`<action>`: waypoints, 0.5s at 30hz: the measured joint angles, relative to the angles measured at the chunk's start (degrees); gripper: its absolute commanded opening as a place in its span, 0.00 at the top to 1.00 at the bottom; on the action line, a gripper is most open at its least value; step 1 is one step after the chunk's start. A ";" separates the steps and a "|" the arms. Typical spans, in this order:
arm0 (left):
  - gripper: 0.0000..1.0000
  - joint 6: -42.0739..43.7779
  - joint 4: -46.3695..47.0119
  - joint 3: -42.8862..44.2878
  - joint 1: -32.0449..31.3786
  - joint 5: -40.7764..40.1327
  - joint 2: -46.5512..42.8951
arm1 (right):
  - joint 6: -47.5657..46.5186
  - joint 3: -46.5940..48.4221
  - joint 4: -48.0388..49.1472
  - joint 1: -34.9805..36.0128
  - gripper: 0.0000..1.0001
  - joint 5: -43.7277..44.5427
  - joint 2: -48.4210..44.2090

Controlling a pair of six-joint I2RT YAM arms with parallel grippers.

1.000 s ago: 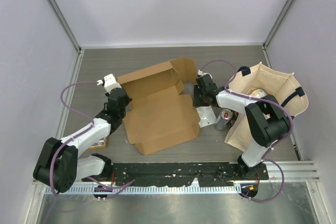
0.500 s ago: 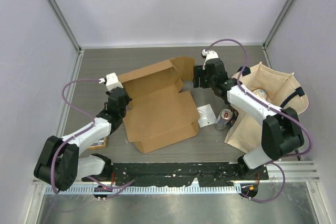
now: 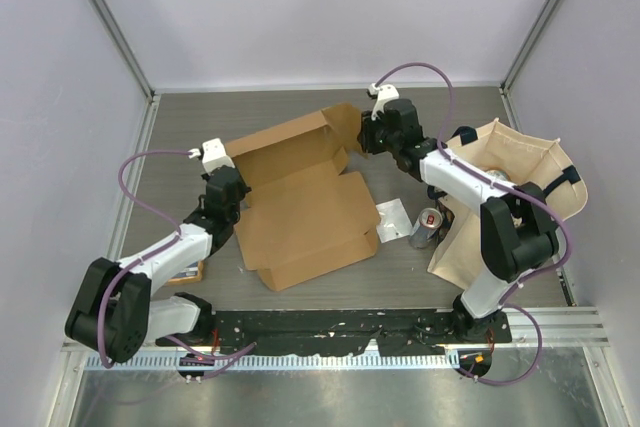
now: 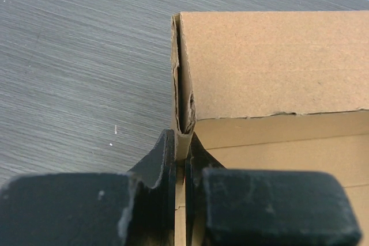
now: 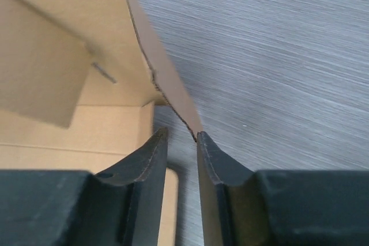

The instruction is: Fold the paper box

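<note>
Right fingers (image 5: 151, 149) had moved up to the far flap of the brown corrugated cardboard box (image 3: 305, 212) on the grey worktop (image 3: 180, 137), narrowly open at its edge; left fingers (image 4: 165, 152) pinched its left wall.

Top view looks down from behind; wrist views sit close, sharing the paper box (image 3: 300, 207).

The paper box (image 3: 305, 202) lies mid-table (image 3: 180, 137), with the left pincer (image 4: 180, 142) at its left edge and the right pincer (image 5: 180, 136) at its far right flap. To its right are a packet (image 3: 393, 219), then a can (image 3: 430, 227) (just beside a tote bag (image 3: 520, 162)).
</note>
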 measured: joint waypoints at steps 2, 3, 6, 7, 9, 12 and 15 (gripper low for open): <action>1.00 0.00 0.15 0.00 0.00 0.02 0.22 | 0.33 -0.17 0.98 1.44 0.82 0.37 -0.13; 1.00 0.00 0.31 0.02 0.02 -0.02 0.42 | 0.66 -0.50 1.44 2.45 0.87 0.76 -0.37; 1.00 0.00 0.33 0.22 0.00 0.02 0.79 | 1.64 -1.38 1.51 5.14 0.98 2.91 -1.31; 1.00 0.00 0.35 0.22 0.00 0.02 0.81 | 2.36 -1.42 1.14 5.97 0.98 3.72 -1.57; 1.00 -0.02 0.37 0.26 0.00 0.00 0.83 | 3.76 -1.42 0.48 7.28 0.98 4.92 -1.99; 1.00 0.00 0.37 0.33 0.00 0.02 0.83 | 7.39 -1.40 -2.12 8.52 0.98 6.45 -2.62; 1.00 -0.02 0.35 0.35 0.00 0.04 0.92 | 11.69 -1.46 -3.34 9.29 0.98 7.32 -3.06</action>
